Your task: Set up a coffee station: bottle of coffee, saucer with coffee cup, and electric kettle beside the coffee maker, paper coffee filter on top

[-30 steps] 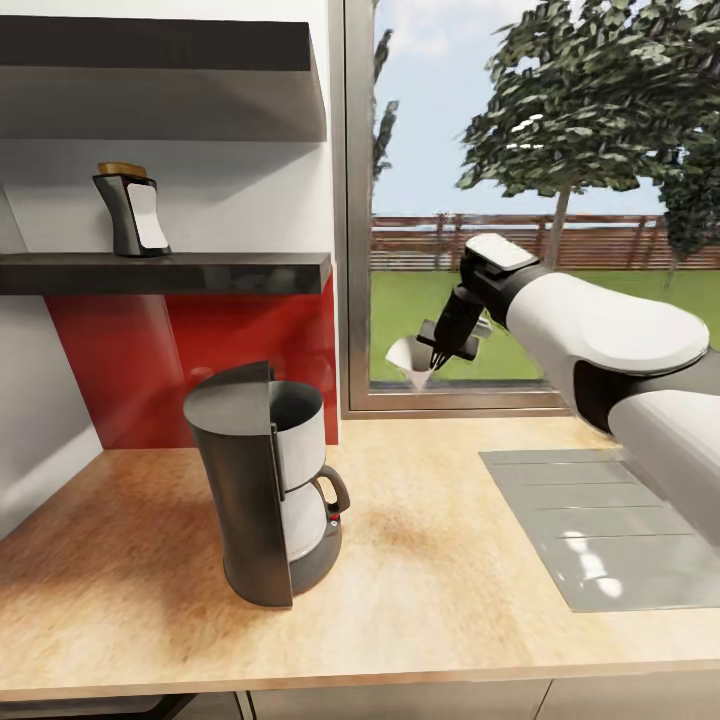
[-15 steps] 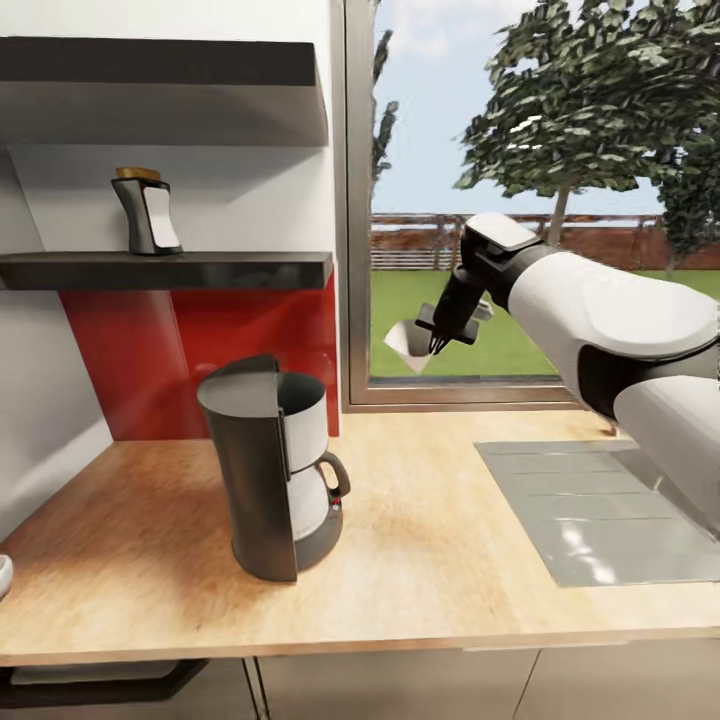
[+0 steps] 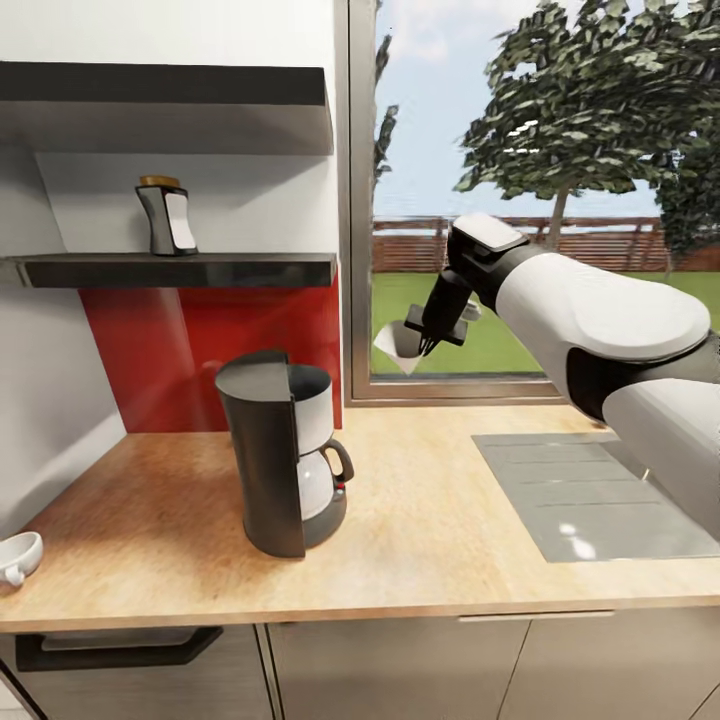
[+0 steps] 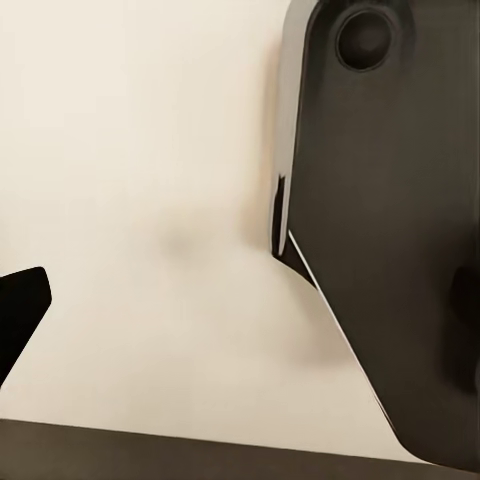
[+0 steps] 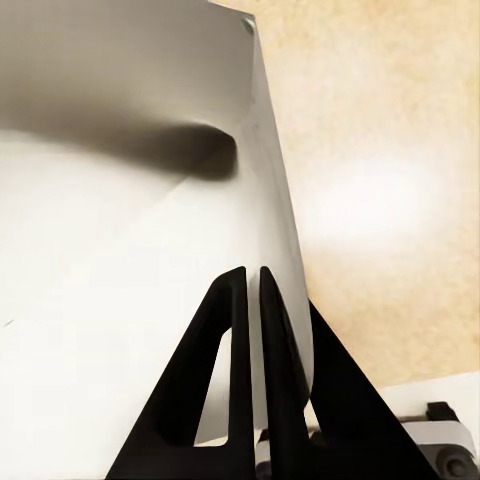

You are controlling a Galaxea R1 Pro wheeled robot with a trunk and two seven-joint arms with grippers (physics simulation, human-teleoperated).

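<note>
The black coffee maker [image 3: 285, 465] stands on the light-wood countertop [image 3: 450, 560], below the kitchen shelf [image 3: 180, 270]. On that shelf the bottle of coffee [image 3: 168, 217] stands upright. My right gripper [image 3: 428, 345] hangs in front of the window, up and to the right of the coffee maker, shut on the white paper coffee filter [image 3: 398, 347]. In the right wrist view the two black fingers [image 5: 262, 300] pinch the filter's [image 5: 130, 300] edge above the countertop [image 5: 380, 150]. A white coffee cup [image 3: 18, 557] sits at the counter's left end. One black fingertip [image 4: 22, 305] of my left gripper shows against a pale surface.
A steel sink panel [image 3: 590, 490] is set into the counter at the right. A thicker black board [image 3: 160, 85] hangs above the shelf. The window frame [image 3: 355, 250] rises behind the counter, beside a red backsplash [image 3: 190, 350]. A dark rounded body [image 4: 390, 230] lies close to the left wrist camera.
The whole picture has shifted as the camera moved, bringing the cup into view at the left. My right gripper with the filter has edged slightly left, towards the coffee maker.
</note>
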